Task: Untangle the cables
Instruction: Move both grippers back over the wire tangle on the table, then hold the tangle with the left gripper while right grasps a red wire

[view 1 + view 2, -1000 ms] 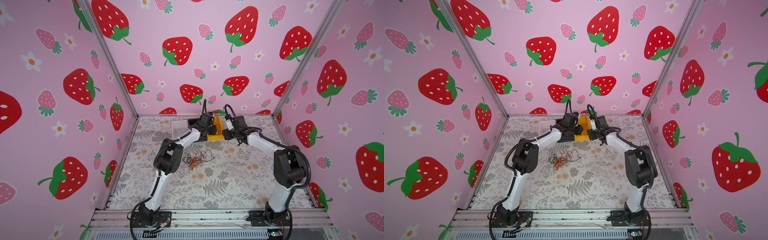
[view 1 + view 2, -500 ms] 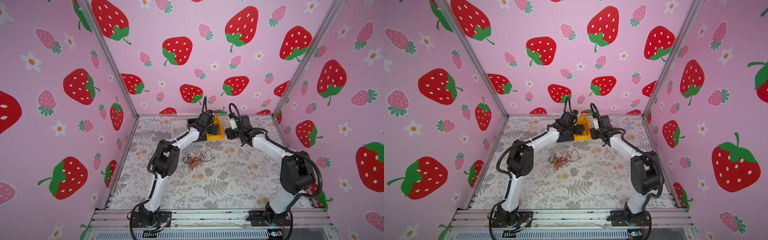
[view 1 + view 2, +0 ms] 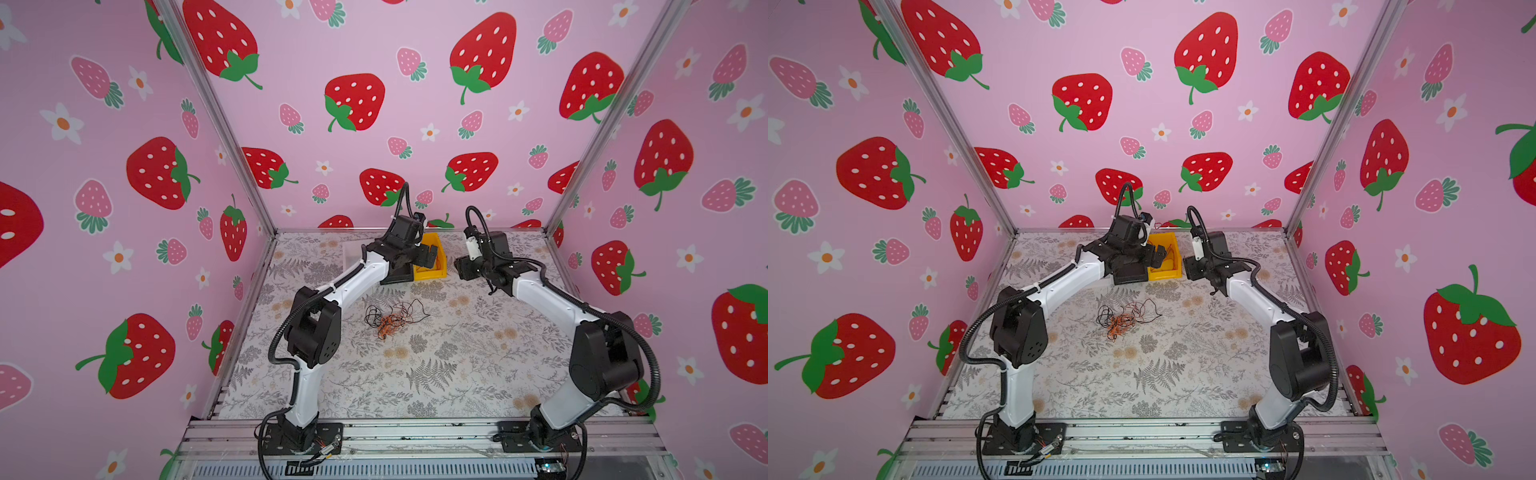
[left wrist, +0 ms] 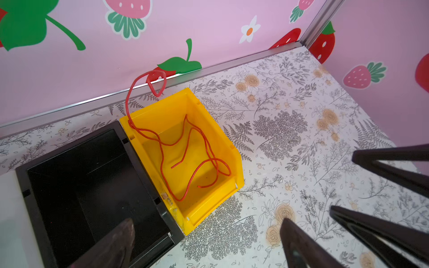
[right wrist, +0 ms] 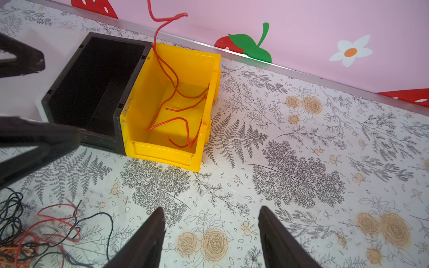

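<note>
Left end effector (image 4: 207, 224) gapes wide above the yellow bin (image 4: 167, 109) holding a red cable (image 4: 161, 157). Right end effector (image 5: 211, 208), also spread, hovers beside the bin. Tangled cables (image 3: 390, 320) lie in front of both on the worktop (image 3: 457, 365).

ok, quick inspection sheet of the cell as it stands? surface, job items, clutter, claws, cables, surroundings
Surface: floral mat, flat, no spills seen.
Job's things: red cable lies in the yellow bin, one end looping up over its back rim; tangle of black, orange and red cables on the mat.
Clutter: black bin against the yellow one, nothing seen inside; white container beyond it.
Claws: left claw open, empty, above the bins; right claw open, empty, over bare mat.
Cables: black hoses run along both arms, clear of the tangle.
Surroundings: pink strawberry walls; aluminium rail in front.
</note>
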Available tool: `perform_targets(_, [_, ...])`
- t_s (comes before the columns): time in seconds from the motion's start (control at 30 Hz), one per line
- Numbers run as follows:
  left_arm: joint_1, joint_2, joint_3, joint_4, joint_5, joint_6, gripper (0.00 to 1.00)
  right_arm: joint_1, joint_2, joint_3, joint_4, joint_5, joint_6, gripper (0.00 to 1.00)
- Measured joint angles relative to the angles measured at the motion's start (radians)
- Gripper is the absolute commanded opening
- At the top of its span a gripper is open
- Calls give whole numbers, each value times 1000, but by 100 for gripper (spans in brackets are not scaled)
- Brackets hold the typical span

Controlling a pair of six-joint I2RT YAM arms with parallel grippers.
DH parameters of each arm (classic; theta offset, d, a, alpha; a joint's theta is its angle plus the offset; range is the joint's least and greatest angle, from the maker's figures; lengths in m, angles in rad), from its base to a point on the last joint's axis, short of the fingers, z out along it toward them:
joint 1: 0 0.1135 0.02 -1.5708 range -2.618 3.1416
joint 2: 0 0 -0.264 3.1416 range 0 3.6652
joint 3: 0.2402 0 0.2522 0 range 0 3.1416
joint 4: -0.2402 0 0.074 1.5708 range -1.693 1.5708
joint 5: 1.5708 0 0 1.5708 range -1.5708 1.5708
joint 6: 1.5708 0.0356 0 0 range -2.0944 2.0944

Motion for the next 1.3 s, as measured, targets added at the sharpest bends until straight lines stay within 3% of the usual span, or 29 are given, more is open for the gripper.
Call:
perform_targets(0.2, [9, -97, -53, -27, 18, 68, 99, -7, -24, -23, -13, -20, 13, 64])
perform_targets(0.47, [102, -369, -267, -83, 134, 180, 64, 9, -42, -43, -34, -145, 3, 58])
perform_targets(0.63, [111, -469, -478, -106, 183, 217, 62, 105, 1, -56, -61, -198, -10, 56])
perform_targets(0.8, [104, -472, -628, -138, 203, 210, 60, 216, 185, 25, -83, -215, -20, 49])
perform_targets(0.93, [102, -465, -669, -150, 216, 207, 60, 251, 278, 53, -85, -202, -29, 51])
perform_targets(1.13, [88, -418, -674, -143, 231, 206, 59, 254, 323, 81, -105, -171, -36, 51])
perform_targets(1.3, [75, -373, -674, -145, 235, 199, 46, 261, 277, 65, -120, -154, -39, 51])
